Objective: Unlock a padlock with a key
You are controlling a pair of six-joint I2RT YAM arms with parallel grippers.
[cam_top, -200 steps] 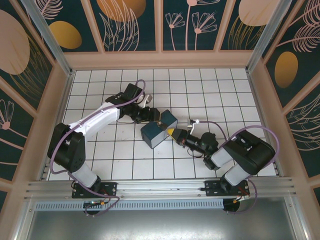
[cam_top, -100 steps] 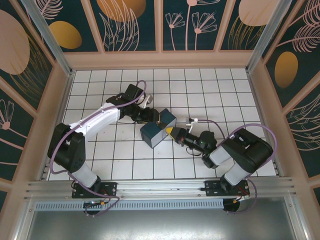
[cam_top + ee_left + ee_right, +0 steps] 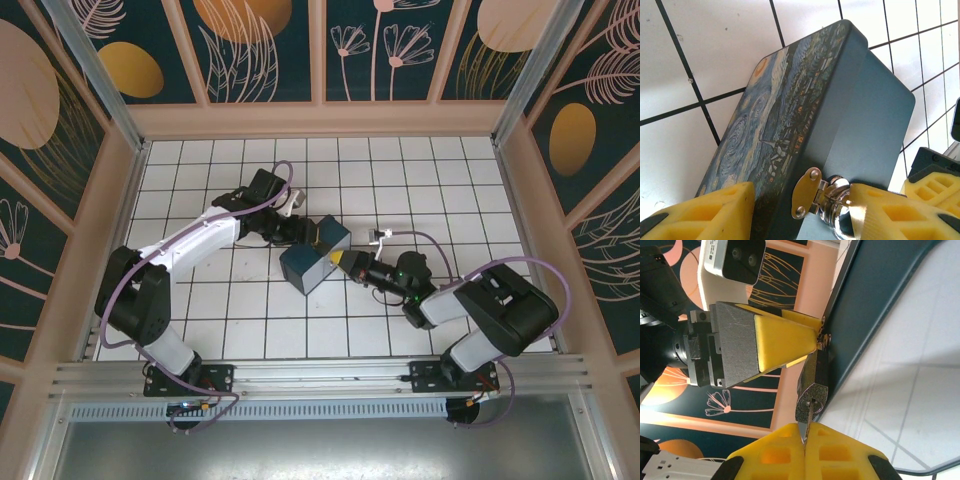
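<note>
The padlock (image 3: 812, 382) hangs from the brass hasp (image 3: 807, 192) on the side of the blue painting-print box (image 3: 790, 115); its silvery shackle (image 3: 837, 212) passes through the hasp. My left gripper (image 3: 802, 202) is closing on the box edge and the shackle between its yellow fingers (image 3: 890, 215). One of those fingers (image 3: 785, 337) touches the padlock's top in the right wrist view. My right gripper (image 3: 804, 440) is shut on the slim key (image 3: 804, 426), whose blade tip sits in the keyhole on the padlock's bottom face. From above, the left gripper (image 3: 305, 233) and right gripper (image 3: 347, 260) meet at the box (image 3: 312, 262).
The box lies on a white tiled floor (image 3: 400, 180) enclosed by peach-framed patterned walls (image 3: 320, 60). A loose purple cable (image 3: 400, 236) loops over the right arm. The arm bases stand on a metal rail (image 3: 320, 375) at the near edge.
My right gripper has moved a little up and left toward the box, bringing the key to the padlock. The right arm's forearm shifted slightly toward the near edge. The left arm has barely moved.
</note>
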